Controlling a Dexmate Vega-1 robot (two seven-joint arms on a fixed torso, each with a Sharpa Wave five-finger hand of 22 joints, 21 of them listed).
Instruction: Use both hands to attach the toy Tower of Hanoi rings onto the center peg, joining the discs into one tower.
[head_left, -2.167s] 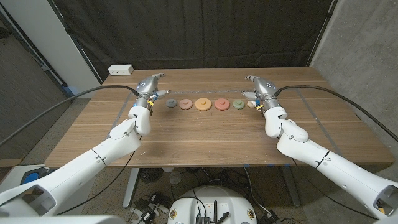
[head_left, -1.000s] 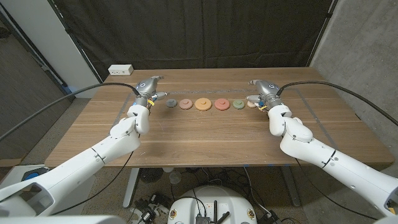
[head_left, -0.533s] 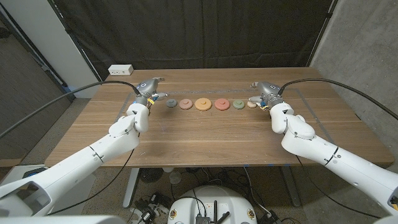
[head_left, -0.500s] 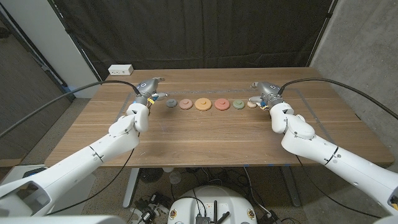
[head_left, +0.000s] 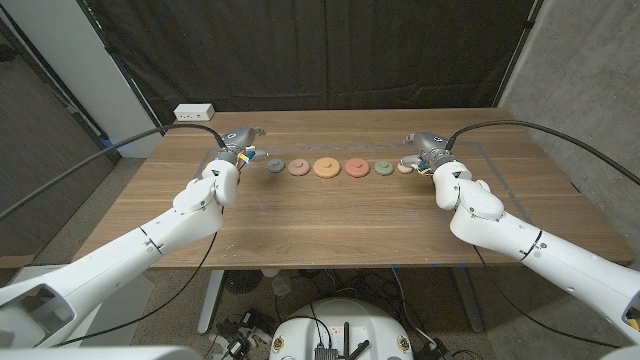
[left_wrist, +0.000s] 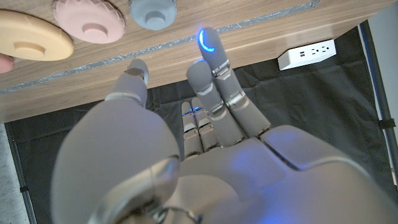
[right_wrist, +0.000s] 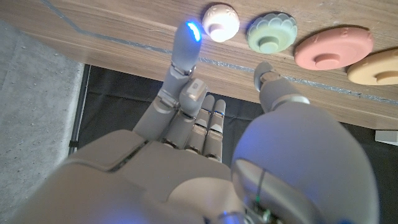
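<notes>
On the wooden surface (head_left: 330, 215) six toy discs lie in a row, side by side, flat, none stacked. From the robot's left to its right they are a small grey-blue disc (head_left: 274, 165), a dusty pink disc (head_left: 298, 167), a big orange disc (head_left: 325, 167), a coral pink disc (head_left: 357, 167), a green disc (head_left: 384, 167) and a tiny cream disc (head_left: 404, 168).

At the left end of the row is the left robot hand (head_left: 243, 147), just beside the grey-blue disc. From the left wrist view one finger points out straight with a blue light on its tip, the thumb sticks out, and the other fingers are curled in. It holds nothing. The lit fingertip is near the grey-blue disc, but I cannot tell if it touches.

At the other end is the right robot hand (head_left: 422, 150), just beside the cream disc. It looks the same: one finger out with a blue light, thumb out, the rest curled, nothing held. Its lit tip is well above and behind the cream disc.

Far back on the surface, near the left corner, sits a white power strip (head_left: 195, 112). Behind everything hangs a black curtain (head_left: 320, 50).
</notes>
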